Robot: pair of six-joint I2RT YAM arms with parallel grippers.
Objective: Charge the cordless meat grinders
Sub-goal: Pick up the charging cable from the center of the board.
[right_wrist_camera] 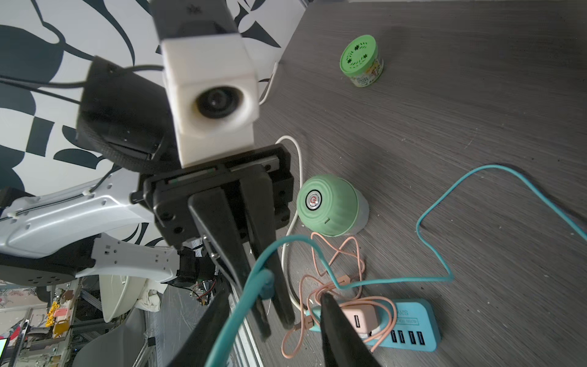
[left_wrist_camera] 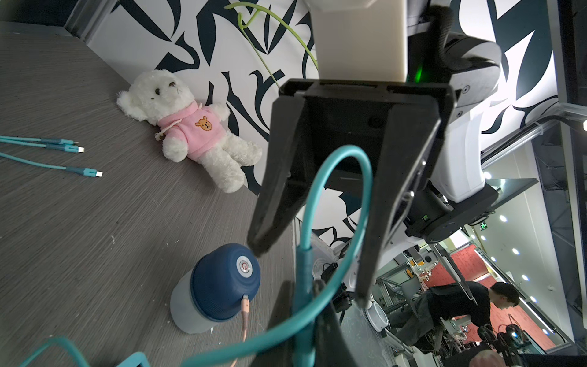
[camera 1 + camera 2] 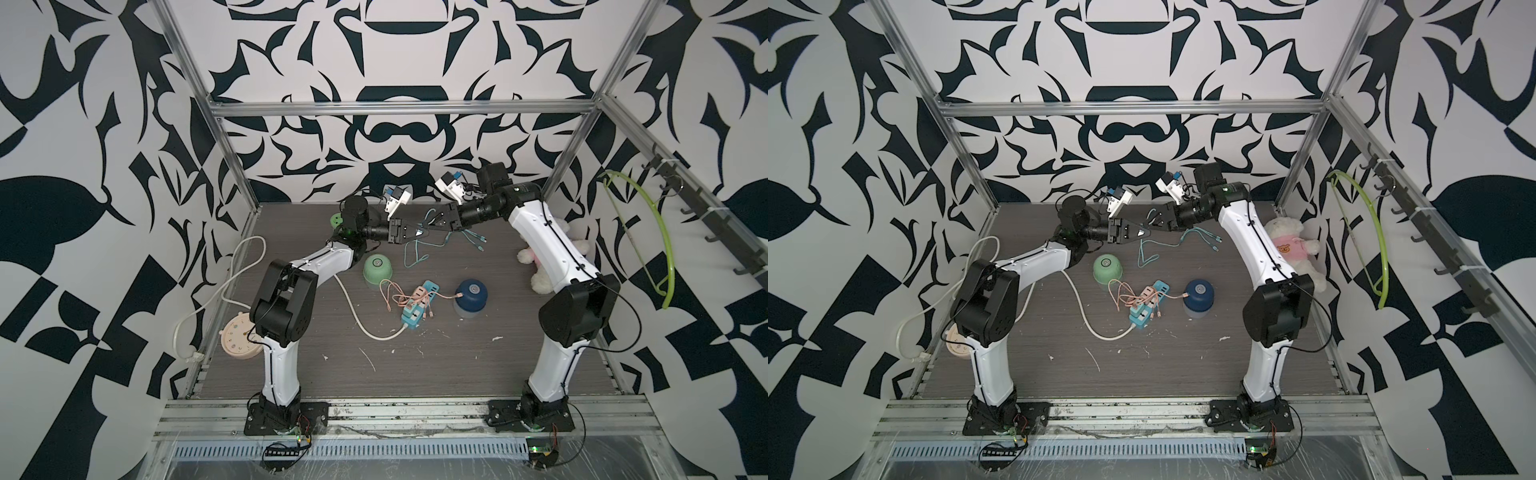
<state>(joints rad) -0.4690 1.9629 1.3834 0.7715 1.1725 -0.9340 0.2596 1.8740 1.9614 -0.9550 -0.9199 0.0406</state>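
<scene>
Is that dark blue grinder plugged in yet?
Plugged in: a pink cable ends in a connector seated in the side of the dark blue grinder; in a top view it runs toward the blue power strip.

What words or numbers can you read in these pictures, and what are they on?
No words or numbers read clearly.
Red power sign: top button of mint green grinder; same sign on dark blue grinder.
Power strip: print too blurred.
Green jar: label too blurred.

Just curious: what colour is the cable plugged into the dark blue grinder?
The cable is pale pink, clearest in the left wrist view.
</scene>
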